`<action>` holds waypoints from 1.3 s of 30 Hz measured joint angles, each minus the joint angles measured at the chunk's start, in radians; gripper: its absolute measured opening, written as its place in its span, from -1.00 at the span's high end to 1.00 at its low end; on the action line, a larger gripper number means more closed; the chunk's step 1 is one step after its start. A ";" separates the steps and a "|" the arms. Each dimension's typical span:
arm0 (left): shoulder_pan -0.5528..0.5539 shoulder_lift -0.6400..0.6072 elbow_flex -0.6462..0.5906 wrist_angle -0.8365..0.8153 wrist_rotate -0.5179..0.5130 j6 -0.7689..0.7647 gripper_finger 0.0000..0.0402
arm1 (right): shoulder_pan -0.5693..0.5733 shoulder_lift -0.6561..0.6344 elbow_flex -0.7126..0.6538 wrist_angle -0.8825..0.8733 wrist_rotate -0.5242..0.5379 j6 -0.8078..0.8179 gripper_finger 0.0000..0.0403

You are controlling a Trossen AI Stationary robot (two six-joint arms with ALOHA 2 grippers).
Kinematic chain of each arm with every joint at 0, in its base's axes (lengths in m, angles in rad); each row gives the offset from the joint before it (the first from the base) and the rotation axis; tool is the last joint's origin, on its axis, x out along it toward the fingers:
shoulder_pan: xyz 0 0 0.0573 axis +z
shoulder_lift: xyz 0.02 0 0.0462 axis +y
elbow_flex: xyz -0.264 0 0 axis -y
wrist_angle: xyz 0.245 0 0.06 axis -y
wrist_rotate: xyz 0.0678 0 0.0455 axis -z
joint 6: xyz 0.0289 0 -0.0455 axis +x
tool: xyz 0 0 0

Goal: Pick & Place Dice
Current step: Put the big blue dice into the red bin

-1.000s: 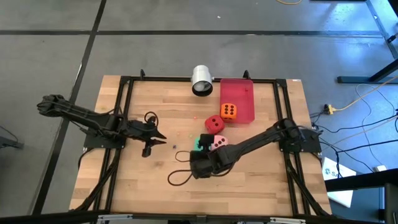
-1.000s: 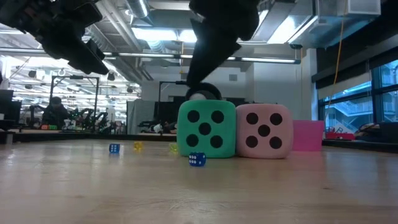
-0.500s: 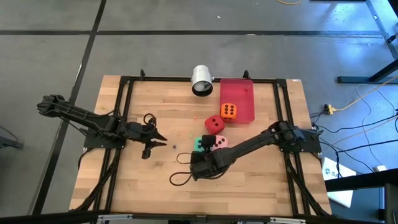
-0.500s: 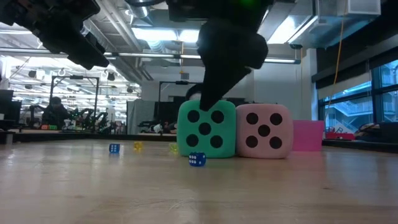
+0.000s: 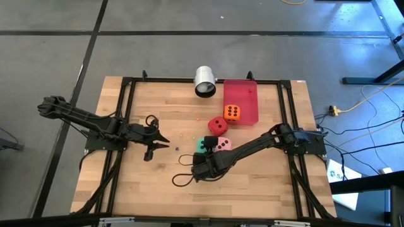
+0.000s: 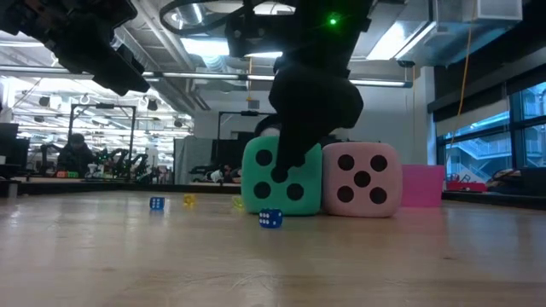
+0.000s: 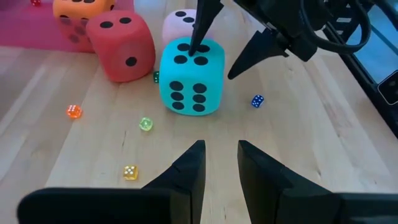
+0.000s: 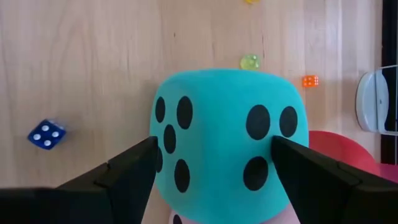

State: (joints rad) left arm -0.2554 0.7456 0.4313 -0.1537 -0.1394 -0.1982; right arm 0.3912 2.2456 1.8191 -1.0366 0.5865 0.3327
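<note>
My right hand (image 8: 211, 155) straddles the one green die (image 8: 227, 143), fingers spread wide on either side, on the surface beside one pink die (image 6: 368, 179) and one red die (image 5: 218, 125). One orange die (image 5: 231, 113) sits on the tray (image 5: 246, 91) (red). My left hand (image 5: 158, 140), fingers slightly apart, holds nothing.

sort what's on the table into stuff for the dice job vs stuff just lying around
For the job:
- green die, right fingers open on either side of it
- pink die
- red die
- orange die, on the red tray

Lying about:
- white cup
- tiny blue die
- other tiny dice
</note>
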 joint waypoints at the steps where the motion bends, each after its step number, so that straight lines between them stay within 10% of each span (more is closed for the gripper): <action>1: 0.000 0.000 0.000 -0.001 0.000 0.000 0.57 | 0.000 0.000 0.000 0.000 0.000 0.000 -0.55; 20: 0.000 0.000 0.000 -0.007 0.001 0.000 0.57 | 0.000 0.050 0.000 -0.022 0.077 0.020 -0.53; 39: 0.000 0.000 0.000 -0.007 0.003 0.000 0.58 | -0.009 0.048 0.000 -0.022 0.056 0.019 0.06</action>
State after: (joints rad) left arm -0.2554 0.7460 0.4316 -0.1612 -0.1368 -0.1985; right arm 0.3820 2.2940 1.8191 -1.0584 0.6421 0.3519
